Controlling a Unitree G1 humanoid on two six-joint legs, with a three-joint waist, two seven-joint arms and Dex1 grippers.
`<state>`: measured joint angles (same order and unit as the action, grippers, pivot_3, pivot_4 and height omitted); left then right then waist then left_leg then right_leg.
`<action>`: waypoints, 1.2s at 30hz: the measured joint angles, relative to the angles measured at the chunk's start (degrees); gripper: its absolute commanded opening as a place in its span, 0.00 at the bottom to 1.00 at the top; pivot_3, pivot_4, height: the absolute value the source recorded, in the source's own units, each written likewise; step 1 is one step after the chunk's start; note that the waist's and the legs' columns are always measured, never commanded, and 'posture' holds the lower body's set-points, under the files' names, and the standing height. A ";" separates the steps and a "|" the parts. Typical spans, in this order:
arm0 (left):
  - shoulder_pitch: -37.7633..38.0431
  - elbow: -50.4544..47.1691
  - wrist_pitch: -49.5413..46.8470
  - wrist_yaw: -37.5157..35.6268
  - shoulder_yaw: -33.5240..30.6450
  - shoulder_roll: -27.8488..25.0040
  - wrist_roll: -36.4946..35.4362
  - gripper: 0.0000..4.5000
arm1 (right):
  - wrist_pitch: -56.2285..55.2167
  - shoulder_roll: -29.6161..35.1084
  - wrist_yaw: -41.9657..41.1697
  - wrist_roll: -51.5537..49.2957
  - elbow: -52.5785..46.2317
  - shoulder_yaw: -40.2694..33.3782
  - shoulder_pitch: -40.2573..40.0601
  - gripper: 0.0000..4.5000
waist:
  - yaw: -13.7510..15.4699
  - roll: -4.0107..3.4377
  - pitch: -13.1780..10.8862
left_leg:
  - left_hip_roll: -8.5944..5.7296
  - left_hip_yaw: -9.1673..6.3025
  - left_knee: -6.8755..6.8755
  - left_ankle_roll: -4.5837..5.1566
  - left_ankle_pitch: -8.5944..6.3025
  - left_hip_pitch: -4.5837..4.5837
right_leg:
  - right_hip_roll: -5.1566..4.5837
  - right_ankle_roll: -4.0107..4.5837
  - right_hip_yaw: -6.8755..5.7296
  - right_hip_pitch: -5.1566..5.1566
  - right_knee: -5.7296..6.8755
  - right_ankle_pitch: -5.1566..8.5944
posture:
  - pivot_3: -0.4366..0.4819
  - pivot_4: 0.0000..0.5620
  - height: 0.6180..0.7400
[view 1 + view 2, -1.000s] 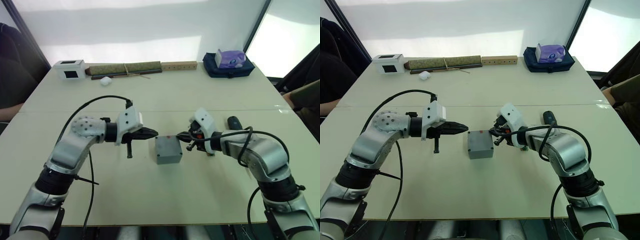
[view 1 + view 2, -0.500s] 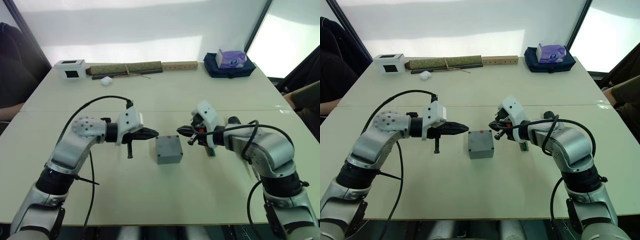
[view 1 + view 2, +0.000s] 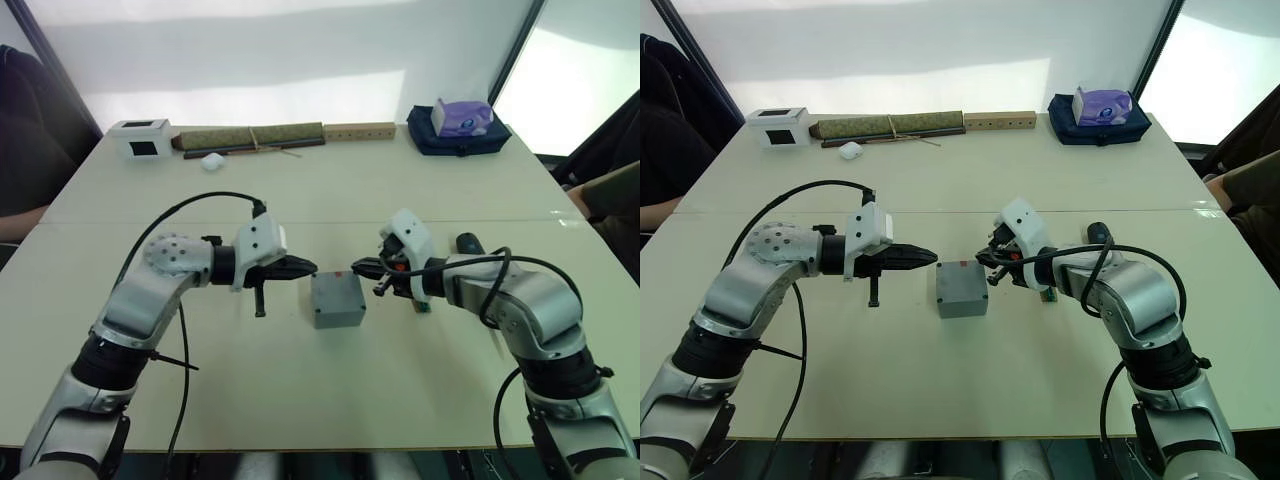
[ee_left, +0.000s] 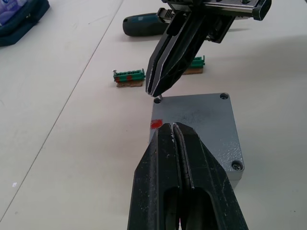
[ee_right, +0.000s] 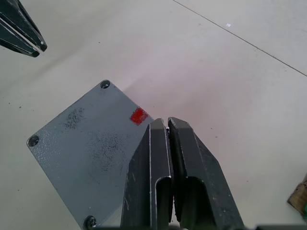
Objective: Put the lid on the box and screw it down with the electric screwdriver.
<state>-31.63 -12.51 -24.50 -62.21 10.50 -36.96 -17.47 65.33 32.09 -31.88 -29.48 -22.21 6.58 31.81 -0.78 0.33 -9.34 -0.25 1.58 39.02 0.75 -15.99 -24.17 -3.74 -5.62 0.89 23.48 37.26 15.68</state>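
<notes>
The grey box [image 3: 338, 314] sits mid-table with the lid [image 5: 81, 143] lying flat on it, a red mark [image 4: 156, 123] near the lid's far edge. Screws show in three lid corners. My right gripper [image 4: 154, 91] is shut, its tips just over the fourth corner, where a tiny screw [image 4: 158, 99] shows; I cannot tell if it is held. My left gripper [image 3: 310, 267] is shut and hovers just left of the box with nothing in it. The electric screwdriver [image 4: 144, 25] lies on the table behind my right forearm.
Two green terminal blocks [image 4: 129, 76] lie right of the box. Along the far edge are a white box with a black window [image 3: 140, 138], a rolled mat [image 3: 250, 137], a wooden bar [image 3: 357, 131] and a purple tissue box [image 3: 460, 118]. People sit at both sides.
My right gripper lifted slightly away from the box half a second ago and has come partway back down towards the lid's far right corner. The left gripper and the box have stayed put.
</notes>
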 measured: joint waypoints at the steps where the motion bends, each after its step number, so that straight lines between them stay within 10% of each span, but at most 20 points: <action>1: 0.00 0.00 0.00 0.01 0.00 0.00 0.00 0.00 | 0.00 0.00 0.00 0.00 0.01 0.00 0.00 0.01 | 0.00 0.00 0.00 | 0.00 0.00 0.00 0.00 0.00 0.00 | 0.00 0.00 0.00 0.00 0.00 0.00 | 0.48 0.27 1.00; 33: 0.36 -1.11 -0.31 0.38 0.00 -0.25 0.07 0.00 | -4.12 -0.29 -1.07 2.45 3.11 2.40 -0.99 0.01 | -0.05 0.00 0.00 | 0.00 -0.01 -0.10 -0.02 -0.01 -0.05 | -0.15 0.20 0.00 0.07 -0.08 0.08 | 0.48 0.27 1.00; 36: 0.36 -1.12 -0.37 0.38 0.00 -0.26 0.07 0.00 | -4.64 0.14 -1.37 2.51 3.25 2.31 -1.46 0.17 | -0.04 0.00 0.00 | 0.00 -0.01 -0.10 -0.02 -0.01 -0.05 | -0.16 0.20 -0.01 0.07 -0.08 0.08 | 0.48 0.27 1.00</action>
<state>-31.27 -13.63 -24.87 -61.83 10.50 -37.21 -17.41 60.69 32.22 -33.26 -26.97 -18.96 8.89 30.36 -0.82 0.33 -9.34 -0.26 1.57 38.92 0.73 -16.01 -24.22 -3.90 -5.42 0.89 23.55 37.18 15.76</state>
